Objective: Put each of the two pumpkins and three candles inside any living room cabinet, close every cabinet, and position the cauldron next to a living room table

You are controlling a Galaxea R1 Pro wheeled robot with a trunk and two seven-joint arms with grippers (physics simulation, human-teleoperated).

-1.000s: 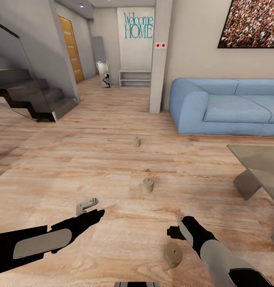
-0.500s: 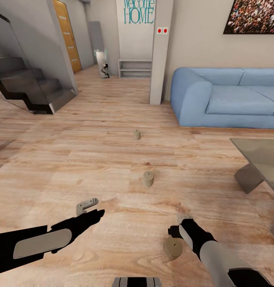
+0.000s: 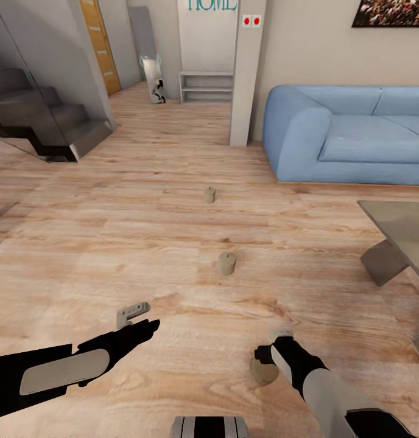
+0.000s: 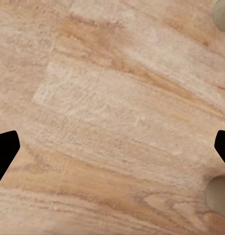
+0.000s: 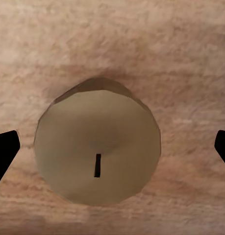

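Note:
Three tan candles stand on the wood floor in a line: a far candle (image 3: pixel 209 194), a middle candle (image 3: pixel 226 263) and a near candle (image 3: pixel 261 371). My right gripper (image 3: pixel 271 344) hangs open directly over the near candle, partly covering it. In the right wrist view that candle (image 5: pixel 97 147) with its dark wick sits centred between the spread fingertips (image 5: pixel 4 149). My left gripper (image 3: pixel 133 313) is open over bare floor, left of the candles; two candle edges (image 4: pixel 218 196) show at the border of its wrist view. Pumpkins, cabinet and cauldron are out of view.
The grey coffee table (image 3: pixel 399 231) stands at the right, with the blue sofa (image 3: pixel 349 140) behind it. A pillar (image 3: pixel 246 73) and a low shelf (image 3: pixel 206 88) are at the back, and stairs (image 3: pixel 45 121) rise at the far left.
The head view has tilted down, shifting the whole room upward. My right gripper has come in over the near candle, which it now partly covers. The left arm has not moved.

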